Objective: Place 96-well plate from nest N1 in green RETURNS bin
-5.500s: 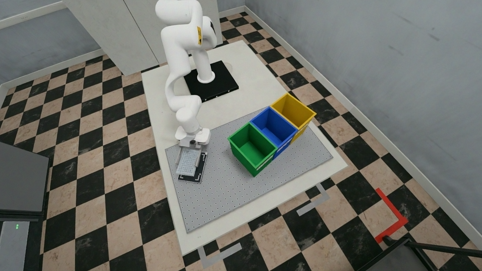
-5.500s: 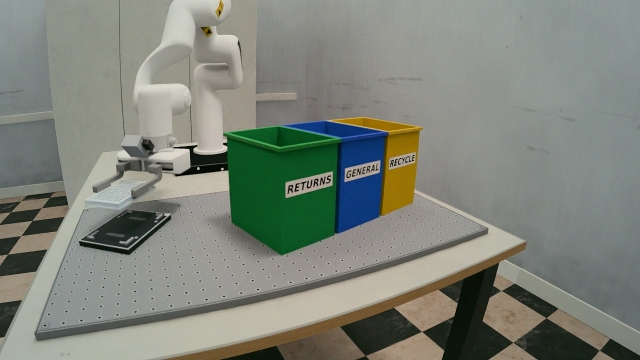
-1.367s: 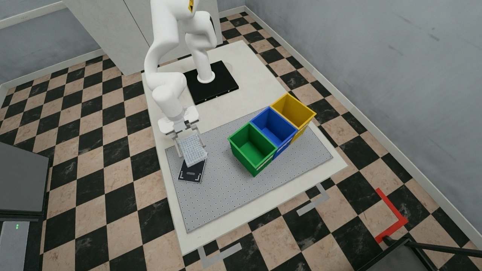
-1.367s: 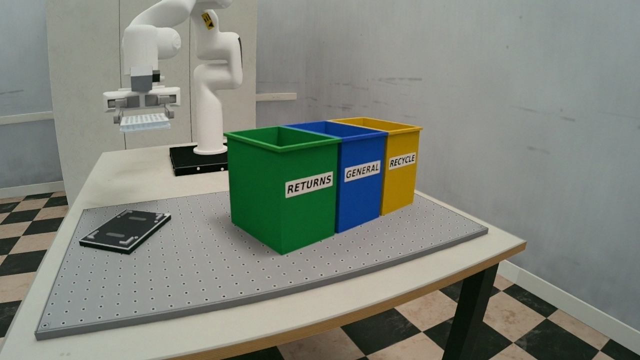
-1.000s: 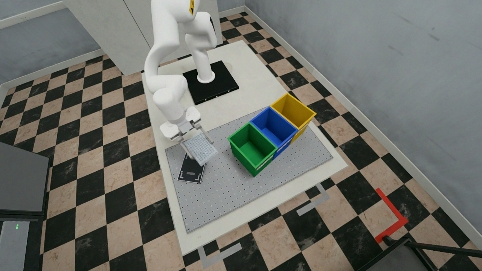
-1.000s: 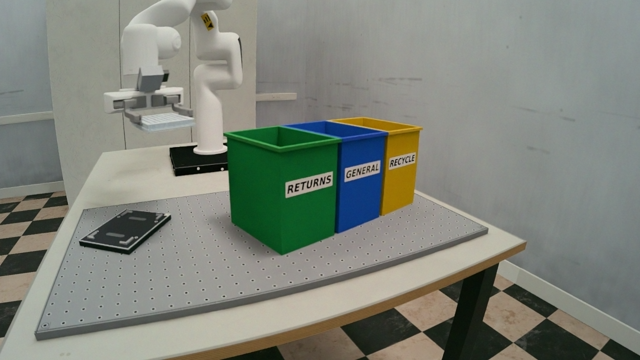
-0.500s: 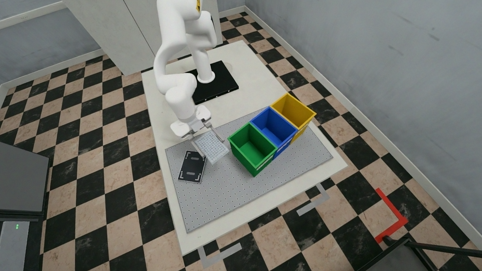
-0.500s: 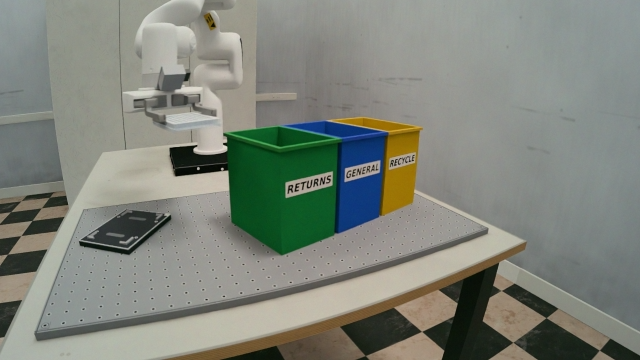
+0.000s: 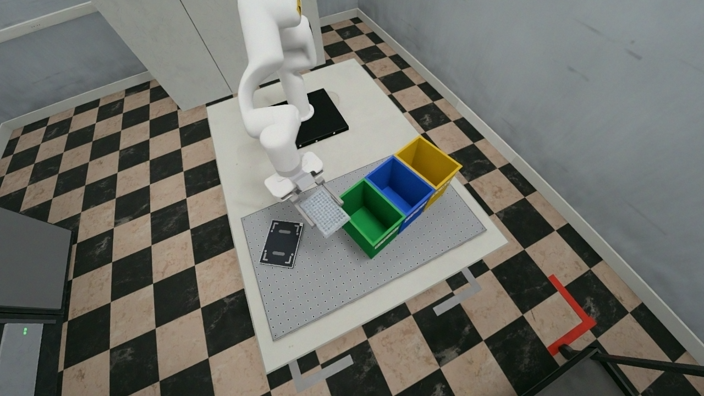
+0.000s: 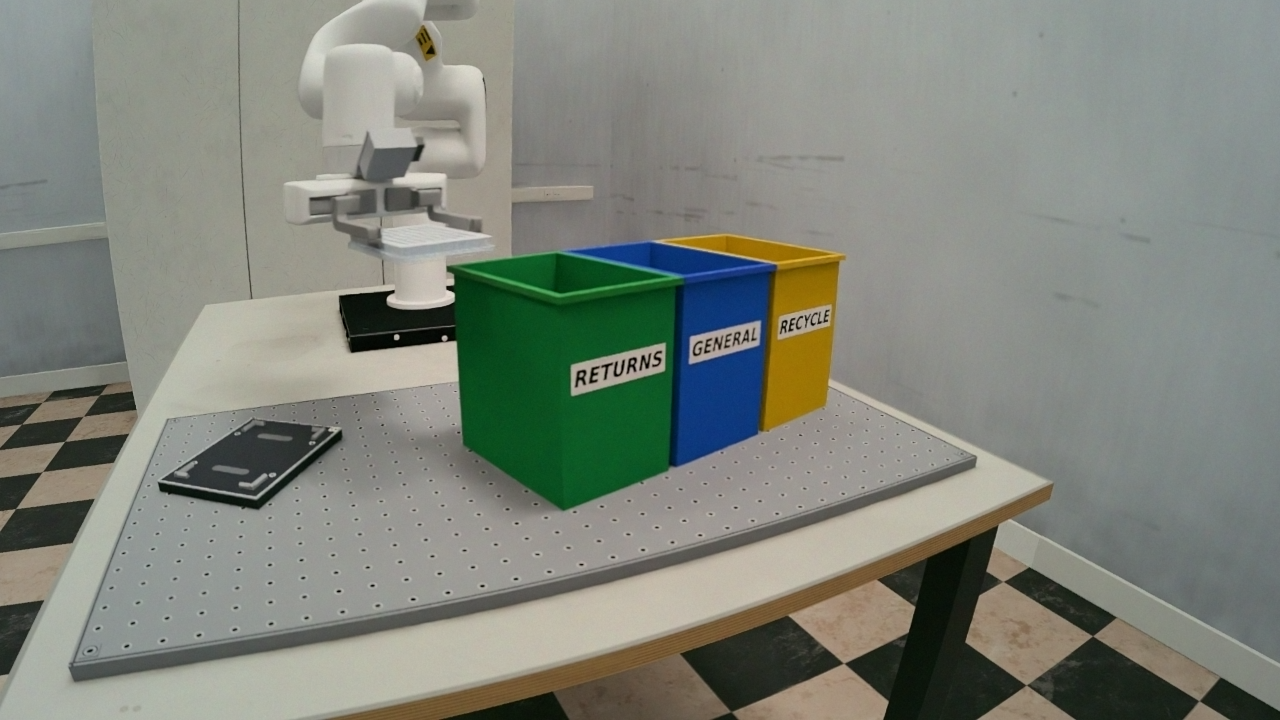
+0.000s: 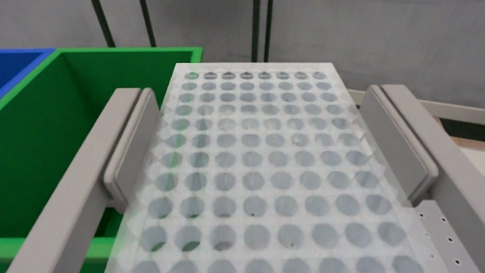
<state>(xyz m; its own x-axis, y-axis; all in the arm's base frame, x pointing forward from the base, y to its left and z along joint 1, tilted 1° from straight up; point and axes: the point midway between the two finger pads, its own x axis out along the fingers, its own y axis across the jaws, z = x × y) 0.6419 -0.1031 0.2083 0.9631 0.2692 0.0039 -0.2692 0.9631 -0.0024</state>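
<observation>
Three bins upright. Gripper (image 9: 319, 202) (image 10: 409, 225) (image 11: 265, 148) clamped on the 96-well plate (image 9: 324, 210) (image 10: 427, 239) (image 11: 258, 171), held aloft beside the green RETURNS bin (image 9: 372, 216) (image 10: 565, 385) (image 11: 125, 76); slight rim overlap looks likely, height unclear from top. Nest (image 9: 281, 243) (image 10: 251, 461) bare.

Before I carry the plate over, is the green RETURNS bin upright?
Upright: the green RETURNS bin stands on its base, mouth up, its label level with its neighbours'.

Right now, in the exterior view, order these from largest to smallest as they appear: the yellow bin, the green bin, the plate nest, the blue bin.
1. Green bin
2. Blue bin
Unsure: yellow bin and plate nest look close in size.
</observation>
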